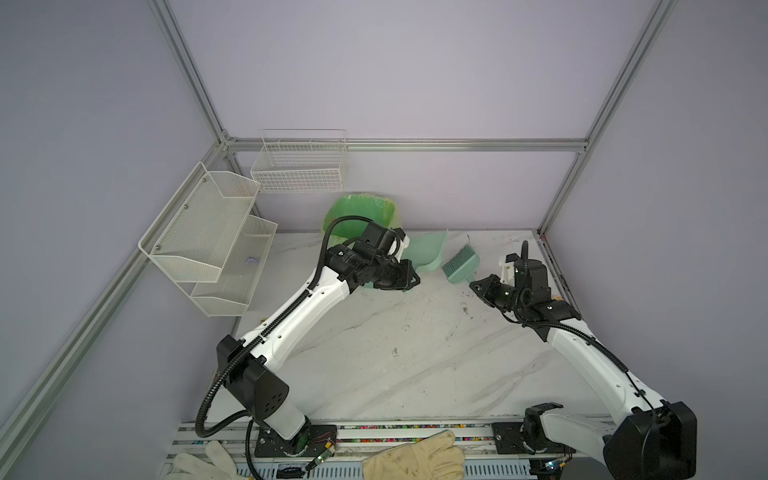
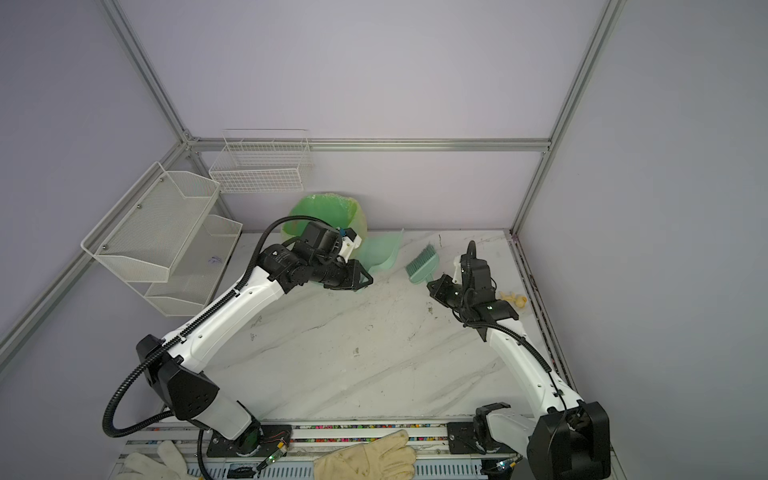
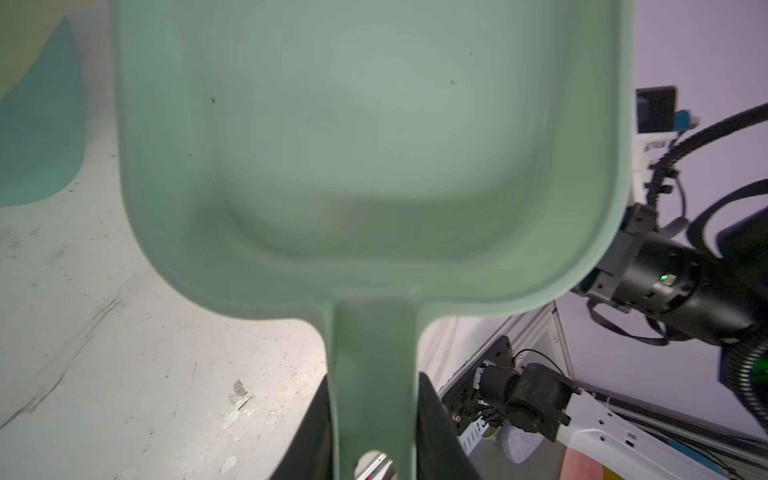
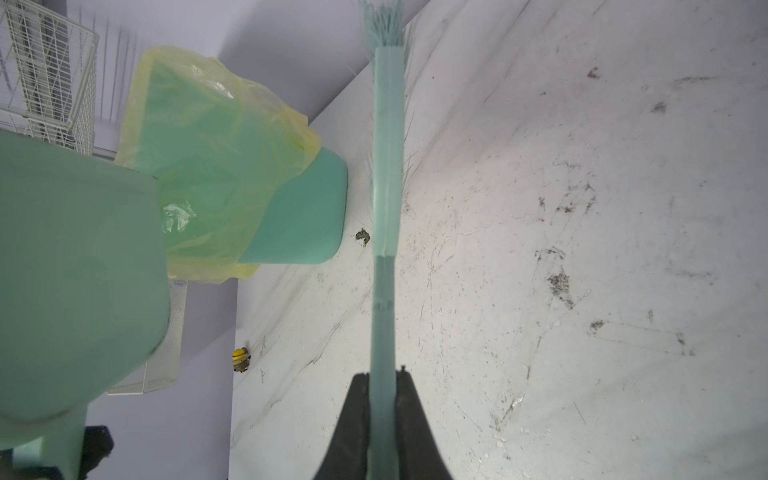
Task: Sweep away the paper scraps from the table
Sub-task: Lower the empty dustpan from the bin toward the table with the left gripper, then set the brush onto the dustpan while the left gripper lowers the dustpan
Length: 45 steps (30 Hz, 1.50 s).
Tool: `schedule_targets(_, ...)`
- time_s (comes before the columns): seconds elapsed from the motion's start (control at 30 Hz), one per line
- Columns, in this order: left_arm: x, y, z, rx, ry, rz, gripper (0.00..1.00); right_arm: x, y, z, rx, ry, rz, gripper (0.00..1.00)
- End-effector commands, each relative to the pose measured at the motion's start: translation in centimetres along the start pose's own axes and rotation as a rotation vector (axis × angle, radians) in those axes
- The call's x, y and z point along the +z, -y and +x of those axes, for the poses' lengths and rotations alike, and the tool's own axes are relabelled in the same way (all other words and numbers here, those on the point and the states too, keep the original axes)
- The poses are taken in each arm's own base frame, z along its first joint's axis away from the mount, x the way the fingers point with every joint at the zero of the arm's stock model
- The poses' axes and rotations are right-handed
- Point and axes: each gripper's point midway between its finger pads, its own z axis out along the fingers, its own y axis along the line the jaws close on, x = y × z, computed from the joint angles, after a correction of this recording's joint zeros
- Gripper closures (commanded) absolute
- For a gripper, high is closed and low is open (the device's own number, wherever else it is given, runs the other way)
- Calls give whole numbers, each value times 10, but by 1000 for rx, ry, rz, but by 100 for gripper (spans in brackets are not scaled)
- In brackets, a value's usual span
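Note:
No paper scraps show on the white marble table [image 1: 415, 353] in any view. My left gripper [image 3: 374, 415] is shut on the handle of a mint-green dustpan [image 3: 374, 145], whose pan is empty. In both top views the dustpan [image 1: 428, 253] [image 2: 382, 253] is held just right of the green bin [image 1: 361, 216], mouth toward the back wall. My right gripper [image 4: 384, 399] is shut on the handle of a teal hand brush [image 4: 386, 166]. The brush [image 1: 461, 266] [image 2: 422, 266] is at the back right of the table, bristles pointing away from the gripper [image 1: 478, 286].
The bin [image 4: 291, 216] has a yellow-green bag liner. A small yellow toy figure [image 2: 513, 299] lies by the right rail. White mesh shelves [image 1: 208, 237] and a wire basket [image 1: 299, 166] hang at the back left. Work gloves [image 1: 415, 457] lie on the front rail. Dark scuffs mark the table.

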Motion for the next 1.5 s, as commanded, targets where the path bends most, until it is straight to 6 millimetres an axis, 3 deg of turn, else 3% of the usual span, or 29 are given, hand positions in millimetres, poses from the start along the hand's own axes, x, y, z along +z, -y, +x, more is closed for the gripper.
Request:
schedule_targets(0.0,-24,14,-26,100,106,-50,100,-11,-6,-11,-7,39,-25,100)
schedule_targets(0.23,-1,16,-17,164,64,-128,100,-30,1,-35,-15,162,2,100)
schedule_targets(0.47,32,16,-10,217,25,-200,100,-57,-12,-54,-86,279,-4,100)
schedule_targets(0.6,57,3,-10,233,2,-262,100,-62,-19,-56,-117,294,-29,100)
schedule_targets(0.8,88,-14,-12,265,-19,-339,100,-57,-34,-49,-166,253,-118,100)
schedule_targets(1.0,109,-28,-18,318,-9,-406,100,-43,-36,-38,-153,194,-187,100)
schedule_targets(1.27,140,-52,-14,370,-37,-500,100,-17,-26,-19,-45,121,-275,100)
schedule_targets(1.47,163,-58,-9,388,-56,-494,100,2,-10,-7,41,87,-305,100)
